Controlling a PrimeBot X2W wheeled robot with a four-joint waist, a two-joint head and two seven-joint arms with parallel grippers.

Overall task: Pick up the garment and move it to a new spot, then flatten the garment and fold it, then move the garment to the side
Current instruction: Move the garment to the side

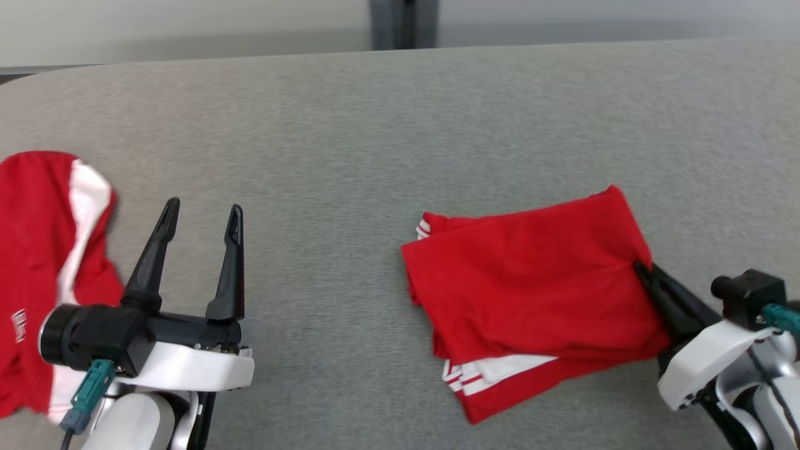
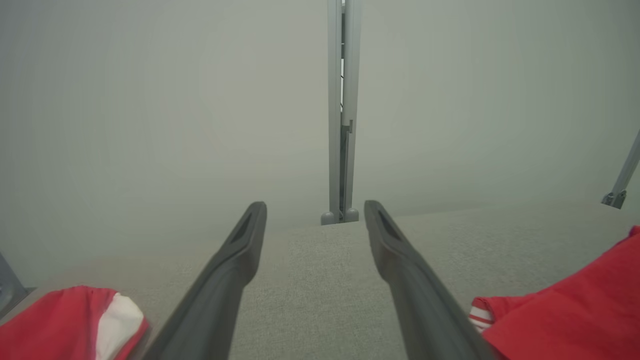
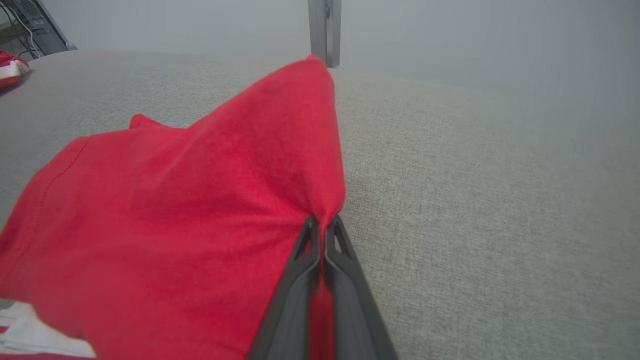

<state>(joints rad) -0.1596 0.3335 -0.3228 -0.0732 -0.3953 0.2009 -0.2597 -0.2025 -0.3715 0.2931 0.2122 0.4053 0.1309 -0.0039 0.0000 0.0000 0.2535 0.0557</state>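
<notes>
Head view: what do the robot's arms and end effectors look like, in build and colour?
Both match. The left end effector and right end effector each have two long, tapering black fingers on a glossy white wrist shell. A teal connector with a dark cable plugs into a black housing beside each.

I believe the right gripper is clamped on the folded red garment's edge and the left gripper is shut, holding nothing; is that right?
Not quite: the left gripper is open, its jaws well apart, as the left wrist view shows; it holds nothing. The right gripper is indeed clamped on the edge of the folded red garment.
</notes>
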